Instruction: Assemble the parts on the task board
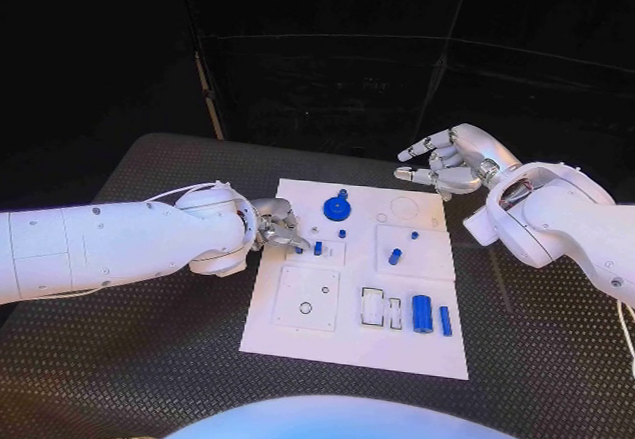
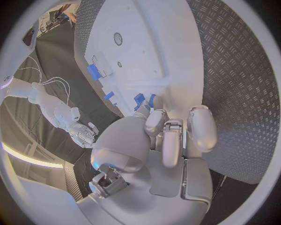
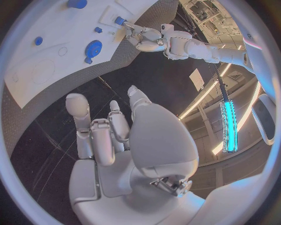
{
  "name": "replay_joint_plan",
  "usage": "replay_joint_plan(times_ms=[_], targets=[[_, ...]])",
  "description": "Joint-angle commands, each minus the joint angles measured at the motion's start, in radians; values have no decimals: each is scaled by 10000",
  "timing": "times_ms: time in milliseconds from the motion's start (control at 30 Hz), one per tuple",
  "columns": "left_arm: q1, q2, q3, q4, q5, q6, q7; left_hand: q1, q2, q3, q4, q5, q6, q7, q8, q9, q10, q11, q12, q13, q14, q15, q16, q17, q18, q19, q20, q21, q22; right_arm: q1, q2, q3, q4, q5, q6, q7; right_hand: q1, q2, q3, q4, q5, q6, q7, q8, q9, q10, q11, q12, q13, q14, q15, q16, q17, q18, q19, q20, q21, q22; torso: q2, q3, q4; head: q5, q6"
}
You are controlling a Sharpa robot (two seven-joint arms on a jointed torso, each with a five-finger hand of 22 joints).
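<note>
One task board [image 1: 351,344], two hands [image 1: 277,224], several blue parts [image 1: 422,313]

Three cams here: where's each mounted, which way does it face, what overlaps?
Head view: on the robot's head, facing down at the task board; both arms enter.
Left wrist view: behind the left hand, facing along the board.
Right wrist view: behind the right hand, off the board's far edge.
Shared: the head and right wrist views show the round blue part.

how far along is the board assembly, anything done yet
Early, by the look of it. The round blue disc part sits at the far end of the task board, possibly already placed. The left hand has its fingertips at small blue pieces by the board's left edge. The right hand hovers beyond the board, holding nothing. The blue cylinder and blue bar lie loose.
</note>
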Motion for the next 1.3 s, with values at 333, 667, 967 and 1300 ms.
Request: replay_joint_plan(times_ms=[333, 667, 967, 1300], targets=[[-21, 156, -22, -201, 15, 533, -199, -218, -178, 1238, -1052, 29, 78, -64, 9, 34, 60, -58, -5, 63, 1037, -83, 31, 2635, -39, 12, -25, -15, -15, 16, -3, 5, 34, 19, 44, 84, 18, 72, -34, 7, 69, 13, 9, 55, -1, -11, -37, -29, 6, 682, -63, -55, 1077, 123, -52, 9, -62, -13, 8, 8, -8, -32, -20], [-20, 253, -22, -401, 80, 535, -208, -407, -281, 1293, -998, 28, 103, -70, 29, 57, 48, -61, -24, 38, 1037, -88, 31, 2635, -37, 7, -29, -26, -19, 16, -4, 5, 32, 19, 42, 90, 18, 72, -34, 7, 69, 13, 9, 55, -1, -11, -37, -29, 6, 682, -63, -55, 1077, 123, -52, 9, -62, -13, -6, 0, -1, -59, -28], [-20, 122, -18, -322, 203, 473, -209, -1891, -1062, 664, -203, 27, 295, -95, 164, 153, 70, -73, -2, 34, 1037, -107, 31, 2635, -27, -3, -44, -62, -42, 16, -4, 5, 23, 19, 40, 98, 32, 85, -53, 21, 71, 9, 7, 71, -3, -12, -38, -29, 3, 681, -65, -62, 1067, 126, -56, 6, -76, -34, -1, -2, 11, -66, -5], [-16, -82, 0, -133, 264, 248, -106, -2615, -1314, 362, 341, 27, 277, -84, 245, 246, 25, -71, -38, -43, 1037, -121, 31, 2635, -15, -26, -61, -113, -88, 14, 10, 5, 6, 19, 32, 110, 28, 83, -62, 27, 70, 4, 8, 72, -4, -17, -38, -34, -4, 679, -65, -67, 1057, 127, -60, 6, -82, -43, -1, -8, -1, -57, 36]])
